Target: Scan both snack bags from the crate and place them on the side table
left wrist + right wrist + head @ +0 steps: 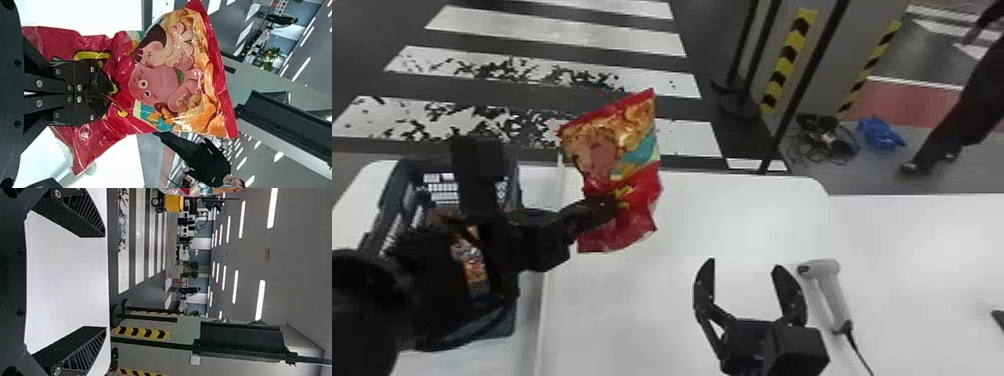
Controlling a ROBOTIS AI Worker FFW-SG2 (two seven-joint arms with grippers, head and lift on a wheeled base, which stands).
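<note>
Low in the head view, right of centre, the right gripper [744, 270] stands with its 2 fingers wide apart and nothing between them. Just to its right lies the white scanner [834, 295], head pointing up the frame, its cable [858, 350] trailing to the bottom edge. The scanner is on the white tabletop [632, 310], the gripper well above it. Toward the lower left, partly behind the left arm [427, 280], a patch of orange print seems to be the 2nd snack bag [474, 272], in the crate [504, 320]. Near the middle of the frame, the red snack bag [637, 145] is off the table, held by the left gripper [109, 94], whose 2 fingers are closed on its plain red part, pleating the film. It should weigh little: a soft, puffy pouch, slick outside, with contents that would crush easily. The grip looks well chosen, low and away from the plump printed half; a second hold, if needed, belongs on the flat seal at the far end. The loose film could fold over a barcode, so scanning may call for a turn or some smoothing first. Beyond, at the upper left, white floor stripes [557, 27] run toward the striped posts [789, 60].
</note>
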